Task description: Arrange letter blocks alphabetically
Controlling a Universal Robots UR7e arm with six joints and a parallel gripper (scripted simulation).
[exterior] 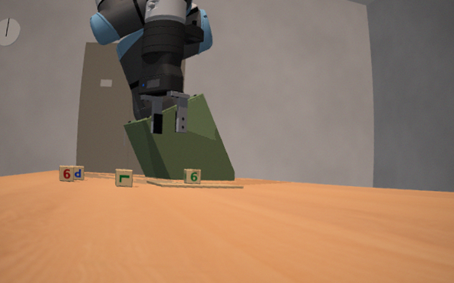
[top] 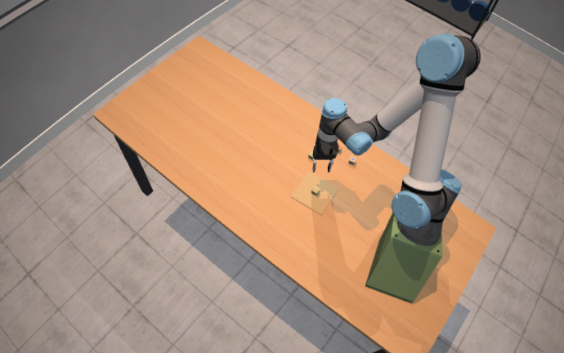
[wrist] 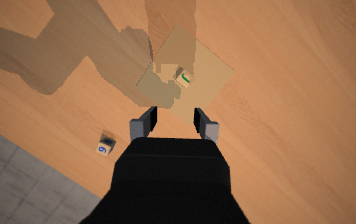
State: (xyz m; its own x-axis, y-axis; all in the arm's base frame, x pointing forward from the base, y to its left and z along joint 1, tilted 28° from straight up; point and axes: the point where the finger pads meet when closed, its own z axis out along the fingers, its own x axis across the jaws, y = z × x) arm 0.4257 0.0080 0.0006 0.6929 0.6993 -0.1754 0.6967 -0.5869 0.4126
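One block (top: 316, 190) is seen lying on the mat (top: 305, 198). Three blocks (exterior: 123, 178) are seen off it on the table (top: 199, 108). The gripper (exterior: 169, 123) is held open and empty above. Two letter blocks are judged outstanding.

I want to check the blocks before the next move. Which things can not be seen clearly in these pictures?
- Top view: the gripper hides most of two blocks behind it; the block on the mat is too small to read.
- Exterior view: block tops are hidden by the low angle; the red-6 block overlaps the blue-d block.
- Wrist view: only two blocks show.
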